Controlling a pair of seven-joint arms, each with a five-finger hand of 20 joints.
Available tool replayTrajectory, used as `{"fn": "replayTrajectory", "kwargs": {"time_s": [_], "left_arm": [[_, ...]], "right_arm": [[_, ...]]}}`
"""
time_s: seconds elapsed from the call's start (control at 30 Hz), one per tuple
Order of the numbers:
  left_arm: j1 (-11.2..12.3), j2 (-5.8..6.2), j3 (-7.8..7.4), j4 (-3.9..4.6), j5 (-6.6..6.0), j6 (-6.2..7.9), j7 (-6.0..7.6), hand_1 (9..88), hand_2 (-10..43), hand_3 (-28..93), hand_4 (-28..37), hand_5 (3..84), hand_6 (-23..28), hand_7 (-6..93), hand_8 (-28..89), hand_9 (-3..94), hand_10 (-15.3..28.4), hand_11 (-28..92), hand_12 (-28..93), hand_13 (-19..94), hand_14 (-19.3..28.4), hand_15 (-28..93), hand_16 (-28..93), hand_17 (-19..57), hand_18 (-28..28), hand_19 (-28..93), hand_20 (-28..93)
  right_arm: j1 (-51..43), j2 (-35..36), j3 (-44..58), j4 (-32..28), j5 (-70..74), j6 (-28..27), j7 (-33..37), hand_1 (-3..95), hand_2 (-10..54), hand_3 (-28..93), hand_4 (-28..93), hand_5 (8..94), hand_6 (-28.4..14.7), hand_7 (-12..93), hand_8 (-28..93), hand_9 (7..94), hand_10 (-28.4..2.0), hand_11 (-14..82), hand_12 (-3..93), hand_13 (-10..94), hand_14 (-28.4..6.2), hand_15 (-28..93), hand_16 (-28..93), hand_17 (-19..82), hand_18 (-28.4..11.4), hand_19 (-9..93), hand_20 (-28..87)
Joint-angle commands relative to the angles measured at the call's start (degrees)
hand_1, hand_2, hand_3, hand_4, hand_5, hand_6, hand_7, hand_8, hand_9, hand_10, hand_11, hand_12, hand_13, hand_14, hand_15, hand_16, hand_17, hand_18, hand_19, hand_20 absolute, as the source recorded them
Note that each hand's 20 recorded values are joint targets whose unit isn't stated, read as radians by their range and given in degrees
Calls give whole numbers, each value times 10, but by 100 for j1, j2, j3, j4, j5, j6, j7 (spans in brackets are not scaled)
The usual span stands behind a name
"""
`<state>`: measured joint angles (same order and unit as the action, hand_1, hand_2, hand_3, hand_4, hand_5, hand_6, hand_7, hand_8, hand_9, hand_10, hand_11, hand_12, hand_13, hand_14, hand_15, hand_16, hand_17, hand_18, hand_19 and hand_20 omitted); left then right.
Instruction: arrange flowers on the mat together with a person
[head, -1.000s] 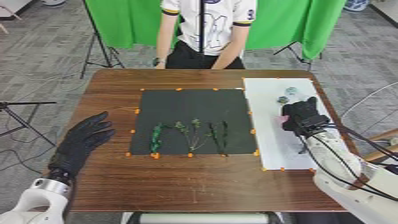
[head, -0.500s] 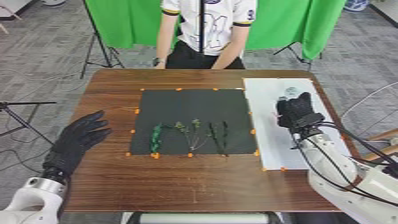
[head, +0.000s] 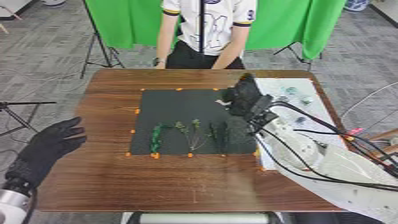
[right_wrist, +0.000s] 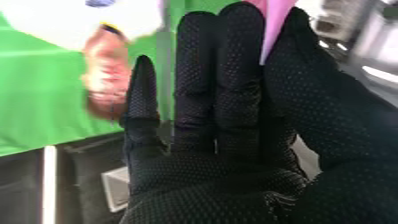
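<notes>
Fingers nearly straight, right hand (head: 244, 95) pinches a pink thing (right_wrist: 276, 17)

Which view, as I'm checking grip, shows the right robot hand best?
Right wrist view: the right robot hand is close up, pinching a pink piece. The head view shows the hand smaller, over the dark mat.

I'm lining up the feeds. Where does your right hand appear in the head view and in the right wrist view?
Head view: the right hand is right of centre, in front of the dark mat's far right corner.
Right wrist view: the right hand is close up across the middle, with a pink thing between thumb and fingers.
Shared landmark: the green curtain.
</notes>
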<state>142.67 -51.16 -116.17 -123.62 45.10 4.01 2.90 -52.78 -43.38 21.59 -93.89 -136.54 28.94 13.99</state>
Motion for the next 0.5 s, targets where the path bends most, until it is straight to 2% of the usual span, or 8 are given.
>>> {"fn": "replayTrajectory", "kwargs": {"time_s": [0.03,0.13,0.17,0.2,0.23,0.33,0.47,0.5], "left_arm": [[-159,43,230,103,-39,29,-13,266,-24,690,-247,325,27,233,-116,299,116,278,176,280,145,396,-22,-64,202,500,92],[-224,123,295,140,-72,55,32,267,-25,690,-249,325,27,233,-116,299,116,278,176,280,145,396,-21,-64,202,500,93],[-342,148,345,183,-60,29,-10,267,-25,690,-249,324,27,234,-116,299,116,278,176,280,145,396,-21,-64,202,500,93],[-350,126,347,180,-43,31,-9,267,-25,691,-249,324,27,234,-116,299,116,277,175,280,145,396,-22,-64,202,500,93],[-461,162,409,237,-39,-4,-2,267,-24,690,-250,324,27,234,-116,299,116,277,175,280,145,396,-22,-64,202,500,93],[-620,207,497,301,-52,-4,13,268,-24,690,-250,324,27,233,-116,299,116,277,176,281,146,397,-22,-63,202,500,93],[-631,254,526,301,-63,6,54,268,-24,691,-249,324,27,233,-115,299,116,277,176,281,146,397,-21,-63,202,501,93],[-761,272,557,361,-43,-37,-10,268,-24,691,-249,324,27,233,-115,298,116,278,176,281,145,398,-21,-63,202,501,93]], "right_arm": [[664,-1200,-753,-26,45,60,-346,457,-95,807,-283,673,66,541,-13,788,-42,277,490,589,-7,486,387,138,-158,507,325],[847,-1627,-1063,174,107,35,-577,458,-95,806,-283,673,66,542,-13,787,-41,276,488,589,-7,485,387,138,-158,507,325],[895,-1761,-1140,278,95,47,-631,458,-95,806,-283,673,67,542,-14,788,-42,276,488,589,-7,485,387,139,-157,507,325],[966,-1883,-1267,348,102,69,-666,458,-95,805,-283,672,67,543,-14,788,-42,276,487,589,-7,484,387,139,-157,506,325],[1093,-1951,-1463,381,103,109,-572,458,-95,805,-283,672,67,543,-15,788,-41,276,487,589,-7,484,387,139,-156,505,325],[1334,-2232,-1812,598,138,204,-511,458,-95,805,-283,671,67,545,-15,787,-40,276,487,589,-7,484,385,140,-156,503,324],[1665,-2555,-2282,807,209,377,-271,458,-95,804,-283,670,68,546,-18,788,-41,275,486,590,-5,480,385,140,-156,501,323],[1667,-2662,-2263,944,221,391,-322,458,-95,804,-283,670,68,546,-19,787,-41,275,485,589,-5,478,385,140,-155,500,323]]}}
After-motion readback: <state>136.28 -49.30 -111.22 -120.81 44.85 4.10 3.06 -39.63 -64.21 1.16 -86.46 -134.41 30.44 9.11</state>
